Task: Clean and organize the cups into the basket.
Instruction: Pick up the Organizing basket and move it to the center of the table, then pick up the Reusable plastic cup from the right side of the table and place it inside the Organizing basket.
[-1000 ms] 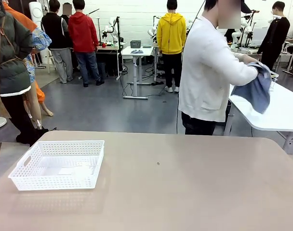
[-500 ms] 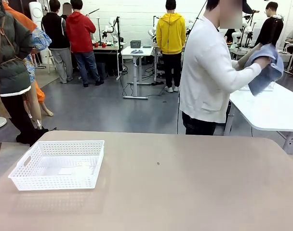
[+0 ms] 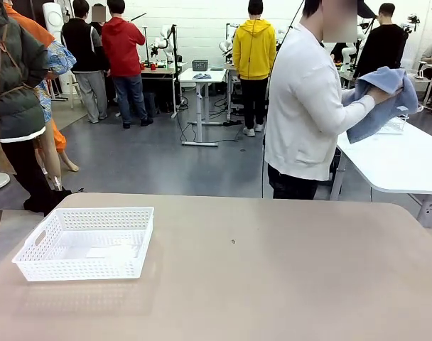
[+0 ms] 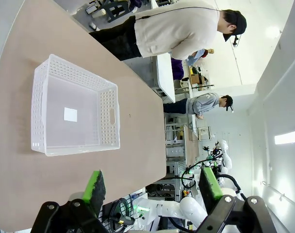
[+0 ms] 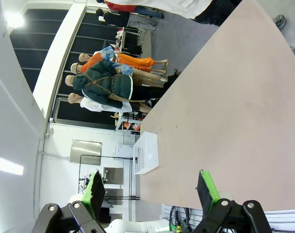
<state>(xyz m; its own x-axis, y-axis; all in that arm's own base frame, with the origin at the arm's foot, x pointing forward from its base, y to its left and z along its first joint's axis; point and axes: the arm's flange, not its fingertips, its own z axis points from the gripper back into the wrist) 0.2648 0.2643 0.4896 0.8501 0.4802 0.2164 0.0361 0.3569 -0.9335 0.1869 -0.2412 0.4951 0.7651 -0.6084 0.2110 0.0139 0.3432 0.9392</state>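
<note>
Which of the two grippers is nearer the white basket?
The left gripper: the white basket lies large just ahead of it, while from the right gripper it looks small, far across the table.

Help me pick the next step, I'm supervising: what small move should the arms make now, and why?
Probably wait with the left gripper and right gripper back, jaws open: the white basket sits ready on the table, while the person at the far side is turned aside, handling a blue cloth.

Tan table top (image 3: 294,284) bearing one white perforated basket (image 3: 81,264) at about nine o'clock and a small dark speck (image 3: 233,241) near its centre.
</note>
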